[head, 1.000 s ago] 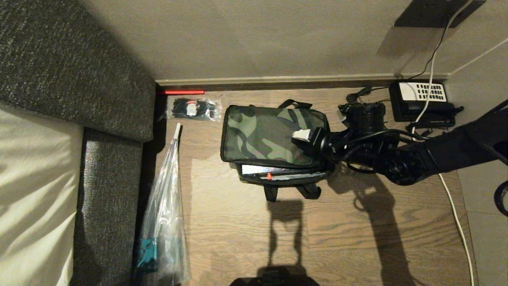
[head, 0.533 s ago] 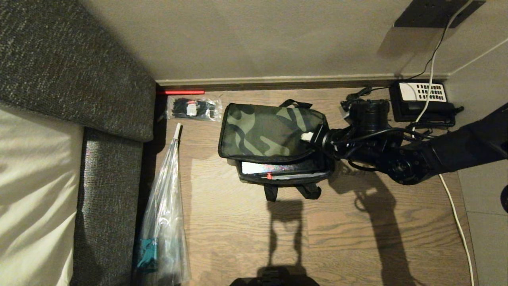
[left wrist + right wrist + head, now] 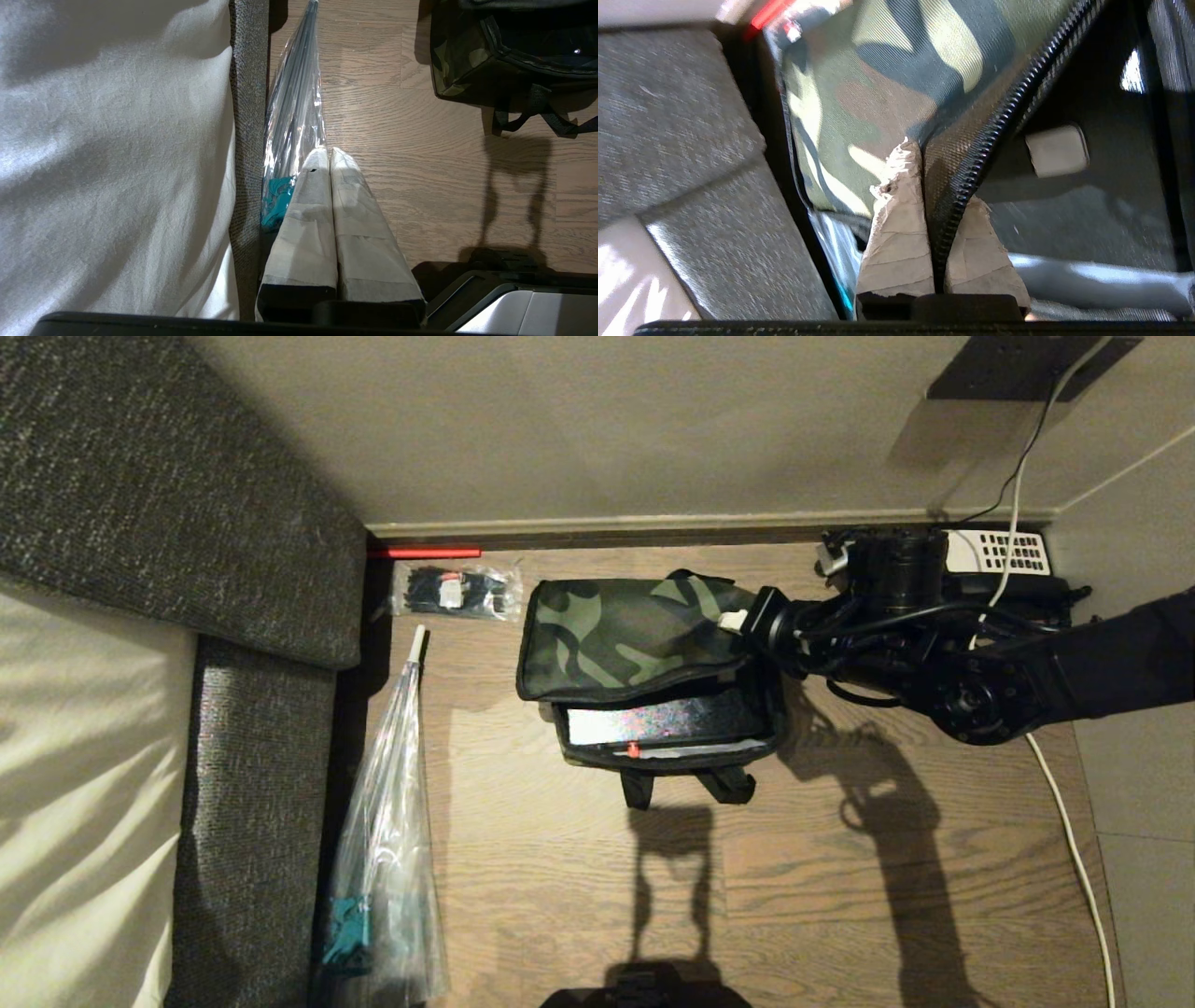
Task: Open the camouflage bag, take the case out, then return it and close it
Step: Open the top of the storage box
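Note:
The camouflage bag (image 3: 625, 630) lies on the wood floor near the wall, black straps toward me. My right gripper (image 3: 742, 619) is shut on the zipper edge of its top panel (image 3: 945, 186) at the right end and holds that side lifted. One taped finger (image 3: 896, 219) lies on the camouflage side, the other under the flap. Below the raised flap shows the case (image 3: 667, 721), black with a speckled sheen and a small red button (image 3: 633, 749). My left gripper (image 3: 330, 154) is shut on nothing, parked high beside the sofa.
A grey sofa with a pale cushion (image 3: 140, 616) fills the left side. A folded umbrella in clear plastic (image 3: 392, 821) lies along it. A packet of black items (image 3: 455, 591) sits by the baseboard. A black telephone (image 3: 999, 555) and a white cable (image 3: 1074, 840) are at the right.
My right gripper closed on the flap's right edge, then rose and drew back toward the wall. The flap has lifted and more of the case shows.

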